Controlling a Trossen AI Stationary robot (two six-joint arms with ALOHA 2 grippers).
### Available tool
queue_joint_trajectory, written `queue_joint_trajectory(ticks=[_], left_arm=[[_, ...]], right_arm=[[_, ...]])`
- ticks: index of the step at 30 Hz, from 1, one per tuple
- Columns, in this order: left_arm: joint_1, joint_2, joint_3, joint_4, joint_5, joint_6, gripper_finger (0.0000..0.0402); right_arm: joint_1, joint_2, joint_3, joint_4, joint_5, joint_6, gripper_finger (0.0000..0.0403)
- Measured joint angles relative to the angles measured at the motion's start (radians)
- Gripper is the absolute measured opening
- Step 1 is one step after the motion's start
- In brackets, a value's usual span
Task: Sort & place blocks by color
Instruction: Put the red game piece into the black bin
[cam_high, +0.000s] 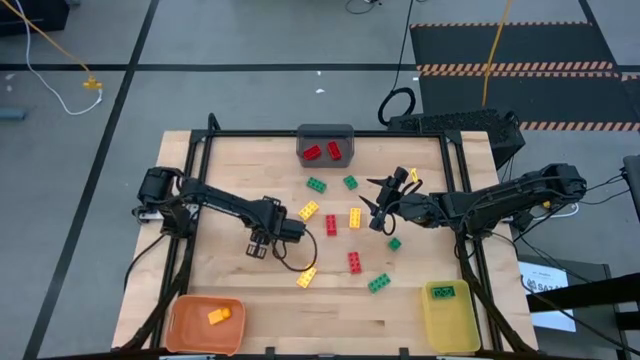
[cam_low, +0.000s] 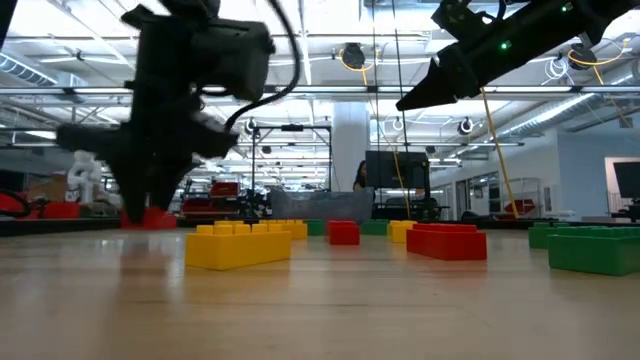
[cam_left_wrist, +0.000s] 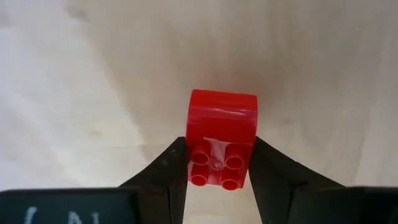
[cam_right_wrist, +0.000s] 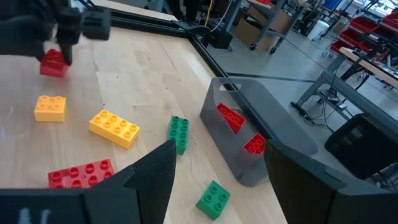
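Observation:
Small studded blocks lie scattered on the wooden table: green (cam_high: 316, 184), yellow (cam_high: 309, 210) and red (cam_high: 355, 262) among them. My left gripper (cam_high: 257, 250) points down at the table's left-middle, shut on a red block (cam_left_wrist: 222, 124). My right gripper (cam_high: 374, 207) is open and holds nothing. It hangs raised (cam_low: 400, 105) over the blocks at the table's middle right. Its wrist view shows green (cam_right_wrist: 178, 133), yellow (cam_right_wrist: 114, 128) and red (cam_right_wrist: 79, 174) blocks lying below it. My left gripper pinches the red block between its two fingers (cam_left_wrist: 171, 171), one on each of two opposite side walls (cam_left_wrist: 191, 163). The fingers come from above and point down, with the block's studs facing up. Whether the block stands on the table or is lifted, I cannot tell.
A gray bin (cam_high: 325, 132) at the far edge holds two red blocks. An orange bin (cam_high: 190, 325) at the near left holds one yellow-orange block. A yellow bin (cam_high: 450, 325) at the near right holds a green block. A black frame (cam_high: 300, 133) borders the table.

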Motion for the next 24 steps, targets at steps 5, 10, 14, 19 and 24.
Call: queue_joint_trajectory(ticks=[5, 10, 14, 19, 24], left_arm=[[0.053, 0.000, 0.166, -0.048, -0.084, -0.007, 0.0134], [0.146, 0.000, 0.355, -0.024, -0.185, 0.004, 0.0136], [0.243, 0.000, 0.444, 0.129, -0.194, 0.056, 0.0148], [0.377, 0.000, 0.473, 0.320, -0.117, 0.090, 0.0146], [0.515, 0.001, 0.473, 0.399, -0.113, -0.014, 0.0151]], right_arm=[[0.000, 0.000, 0.000, 0.011, 0.000, -0.008, 0.0233], [0.000, 0.000, 0.000, 0.014, 0.000, -0.013, 0.0233], [0.000, 0.000, 0.000, 0.015, 0.000, -0.014, 0.0233], [0.000, 0.000, 0.000, 0.015, 0.000, -0.014, 0.0233], [-0.002, 0.000, 0.000, 0.016, 0.000, -0.016, 0.0233]])
